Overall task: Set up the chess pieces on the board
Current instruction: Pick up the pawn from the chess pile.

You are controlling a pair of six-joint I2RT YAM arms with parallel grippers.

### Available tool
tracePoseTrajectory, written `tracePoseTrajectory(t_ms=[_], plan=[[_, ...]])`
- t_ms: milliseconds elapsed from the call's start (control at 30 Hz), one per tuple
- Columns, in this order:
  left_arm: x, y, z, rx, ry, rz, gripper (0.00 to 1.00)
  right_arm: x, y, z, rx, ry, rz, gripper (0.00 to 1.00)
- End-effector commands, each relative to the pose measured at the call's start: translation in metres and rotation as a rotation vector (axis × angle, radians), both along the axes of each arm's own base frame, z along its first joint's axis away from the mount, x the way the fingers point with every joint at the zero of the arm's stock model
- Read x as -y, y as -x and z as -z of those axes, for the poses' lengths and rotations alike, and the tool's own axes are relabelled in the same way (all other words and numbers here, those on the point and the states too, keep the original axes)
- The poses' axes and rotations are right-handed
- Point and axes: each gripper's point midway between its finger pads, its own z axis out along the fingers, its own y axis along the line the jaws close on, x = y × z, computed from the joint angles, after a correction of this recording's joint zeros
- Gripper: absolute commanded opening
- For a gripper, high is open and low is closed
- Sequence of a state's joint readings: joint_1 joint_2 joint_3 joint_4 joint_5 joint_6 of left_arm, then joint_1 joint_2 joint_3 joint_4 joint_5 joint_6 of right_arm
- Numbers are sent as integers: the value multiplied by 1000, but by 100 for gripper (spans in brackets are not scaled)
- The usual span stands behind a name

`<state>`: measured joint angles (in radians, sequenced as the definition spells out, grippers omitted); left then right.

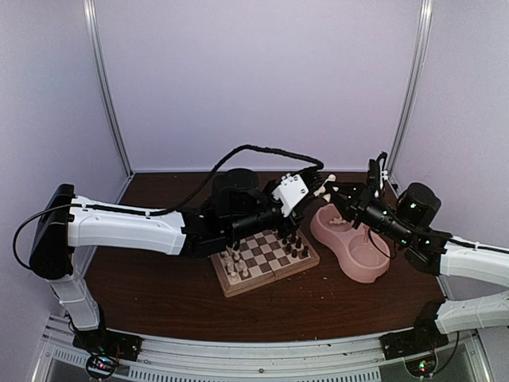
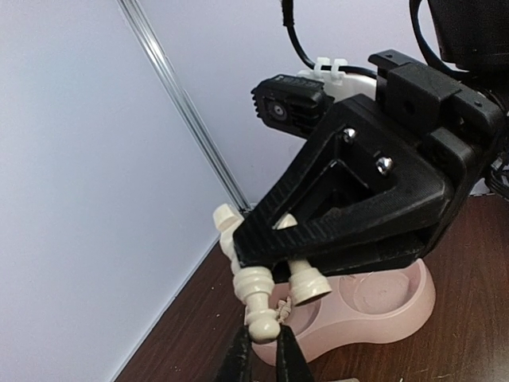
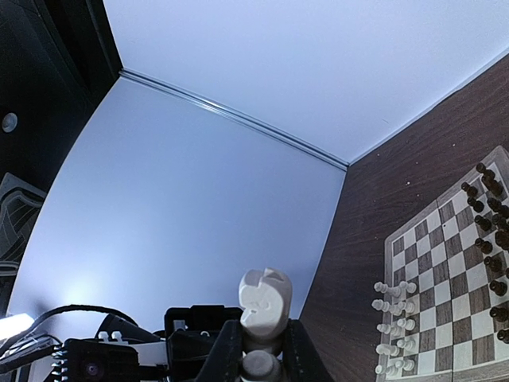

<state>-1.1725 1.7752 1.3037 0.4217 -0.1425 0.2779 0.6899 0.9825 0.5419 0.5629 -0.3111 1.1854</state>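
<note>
The board (image 1: 266,256) lies on the surface (image 1: 159,298) below the two hands, which meet in the air over the pink bowl (image 1: 358,247). The right hand (image 3: 261,346) pinches several cream chess pieces (image 2: 306,282), and the left hand (image 2: 264,354) is pressed onto the lowest piece (image 2: 261,320). A pull before the right loosens, or too loose a release, would likely spill the others.
</note>
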Motion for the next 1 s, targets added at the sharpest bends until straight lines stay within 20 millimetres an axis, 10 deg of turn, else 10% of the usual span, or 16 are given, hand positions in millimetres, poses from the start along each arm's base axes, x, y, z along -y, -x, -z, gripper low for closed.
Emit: tracePoseTrajectory(t_ms=[0, 233, 967], plan=[[-3, -4, -21, 8, 70, -22, 18, 1, 2, 4, 3, 5, 6, 4], [-1, -3, -20, 2, 74, -10, 35, 0, 1, 2, 5, 2, 4, 4], [7, -5, -22, 11, 65, -3, 30, -3, 2, 0, 4, -17, -13, 4]])
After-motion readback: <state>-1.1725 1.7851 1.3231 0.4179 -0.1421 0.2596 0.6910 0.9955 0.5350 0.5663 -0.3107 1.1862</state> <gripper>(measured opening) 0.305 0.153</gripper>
